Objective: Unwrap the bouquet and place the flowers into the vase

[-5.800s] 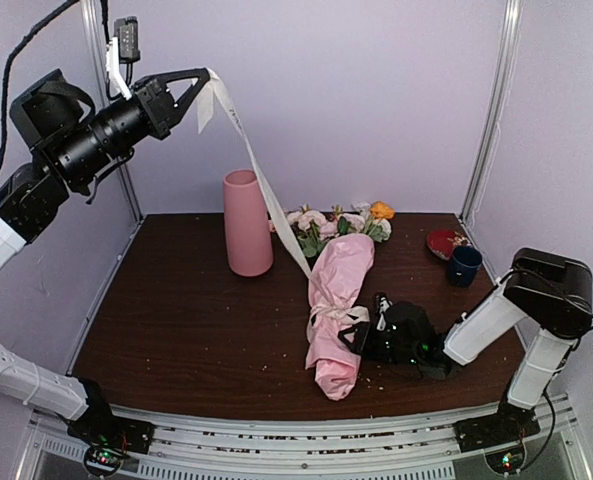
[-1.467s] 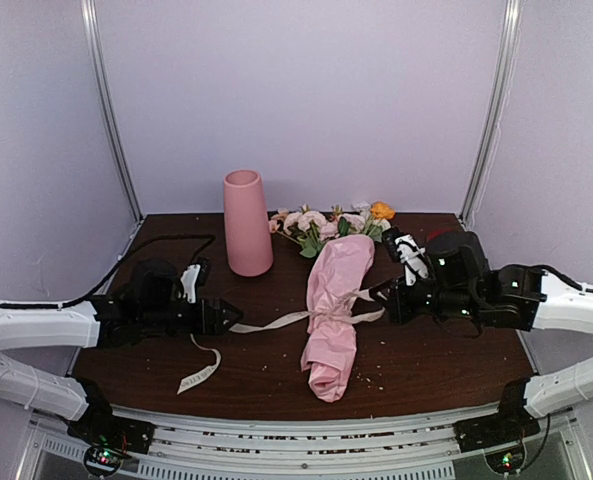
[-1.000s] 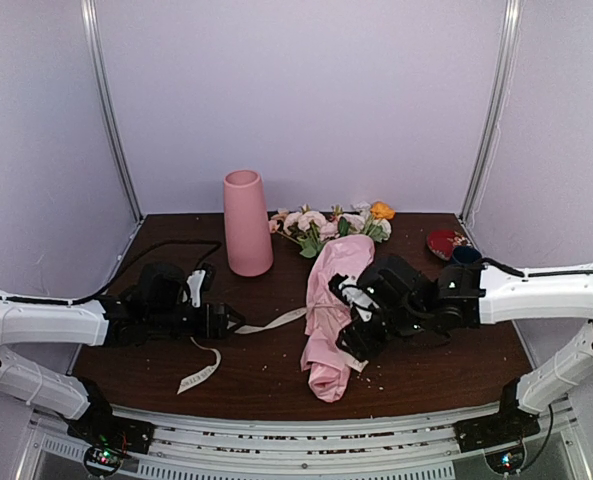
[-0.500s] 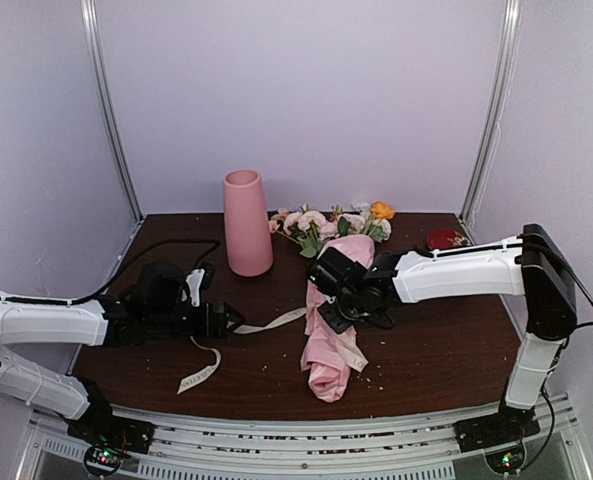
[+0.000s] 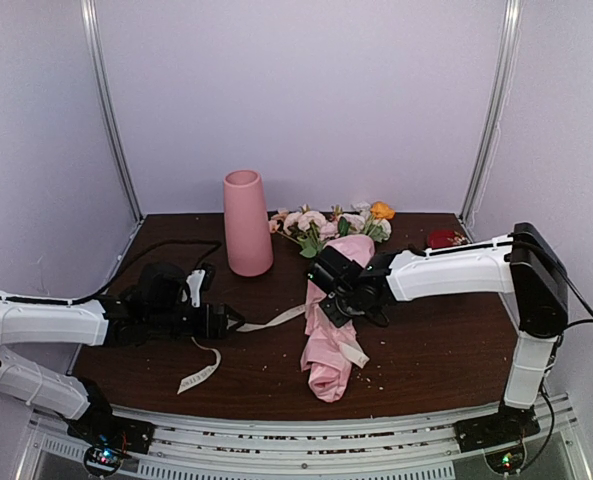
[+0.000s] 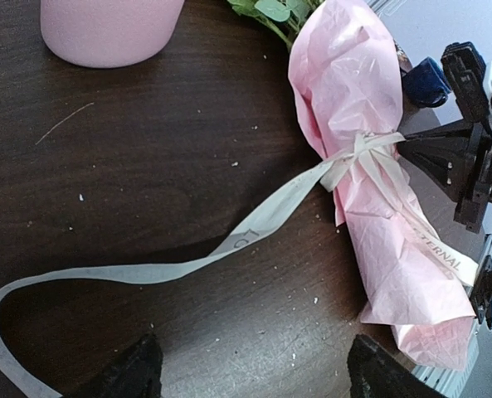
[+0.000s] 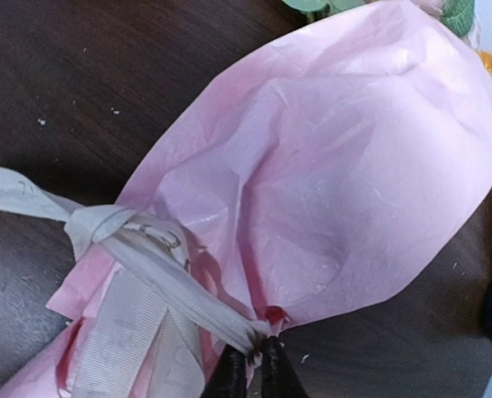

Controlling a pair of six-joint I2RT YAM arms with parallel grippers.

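Observation:
The bouquet (image 5: pixel 332 312) lies on the dark table in crinkled pink paper (image 7: pixel 337 166), tied at the waist with a cream ribbon (image 7: pixel 146 265). Its flowers (image 5: pixel 336 222) stick out at the far end, beside the upright pink vase (image 5: pixel 247 222). My right gripper (image 7: pixel 254 371) is shut on a ribbon strand, with a bit of paper edge, at the bouquet's right side (image 5: pixel 328 300). My left gripper (image 6: pixel 254 377) hovers low over the table, open and holding nothing. It sits left of the bouquet (image 6: pixel 370 166), with the ribbon's long tail (image 6: pixel 254 228) lying just ahead of it.
A loose ribbon end (image 5: pixel 198 375) curls on the table near the front left. A red dish (image 5: pixel 443 238) sits at the back right, with a dark blue cup (image 6: pixel 428 83) close by. A black cable (image 5: pixel 166 250) loops behind the left arm. Crumbs dot the table.
My left arm came down from high up and let the ribbon tail drop on the table. The right arm swung in to the bouquet's waist, and its jaws closed on the ribbon.

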